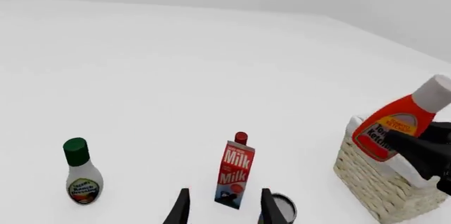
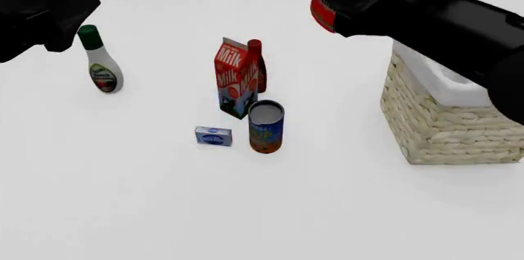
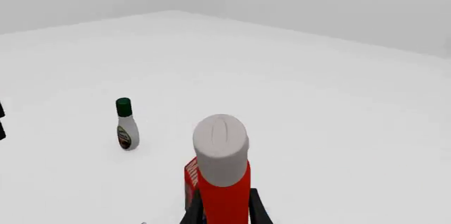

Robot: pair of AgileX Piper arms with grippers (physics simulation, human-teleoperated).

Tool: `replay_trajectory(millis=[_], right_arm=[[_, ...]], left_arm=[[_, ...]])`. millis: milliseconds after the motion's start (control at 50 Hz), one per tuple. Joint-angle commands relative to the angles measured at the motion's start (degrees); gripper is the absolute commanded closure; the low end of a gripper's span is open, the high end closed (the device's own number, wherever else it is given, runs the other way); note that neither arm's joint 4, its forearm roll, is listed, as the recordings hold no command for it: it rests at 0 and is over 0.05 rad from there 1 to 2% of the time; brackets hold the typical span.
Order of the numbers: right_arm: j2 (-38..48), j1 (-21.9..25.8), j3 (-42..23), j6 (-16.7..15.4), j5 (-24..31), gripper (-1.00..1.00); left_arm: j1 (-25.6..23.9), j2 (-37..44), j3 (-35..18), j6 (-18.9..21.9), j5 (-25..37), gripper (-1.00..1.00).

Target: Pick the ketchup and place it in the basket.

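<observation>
So the right gripper [image 3: 224, 211] has the ketchup [image 1: 392, 127] clamped between its fingers. In the right wrist view the two dark fingers sit tight against both sides of the red body, with the white-grey cap pointing up and toward the camera. The bottle is up in the air and tilted, not touching the table. In the left wrist view it hangs over the near top edge of the basket [image 1: 377, 184], cap leaning up and away, yellow label facing out. The front view only catches its lower red part at the top of the picture, left of the basket and higher than it — the rest is cut off.

The basket sits on the right side of the table [image 2: 123, 198], white liner folded over its rim; the right arm covers a good part of it in the front view.

The left gripper [image 1: 225, 208] is holding nothing, fingers spread apart, up on the left near the white bottle with the green cap [image 2: 102, 64].

Middle of the table: milk carton [image 2: 233, 79] standing upright, a darker red bottle [image 2: 257, 64] right behind it, a can [image 2: 266, 126] just in front, and a small blue box [image 2: 213, 136] lying flat beside the can.
</observation>
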Motion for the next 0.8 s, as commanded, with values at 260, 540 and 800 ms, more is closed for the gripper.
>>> replay_trajectory(millis=[260,540,800], right_arm=[[-4.4,-14.5,2.0,1.4,-1.6,1.00],[-4.2,-22.8,3.4,2.2,-4.0,1.00],[-1.3,-28.9,5.4,0.8,-8.0,1.00]], left_arm=[[7.1,1.4,6.4,-0.2,-8.8,-1.00],[7.8,2.7,6.5,-0.3,-10.1,-1.00],[7.9,2.8,6.4,0.0,-10.1,-1.00]])
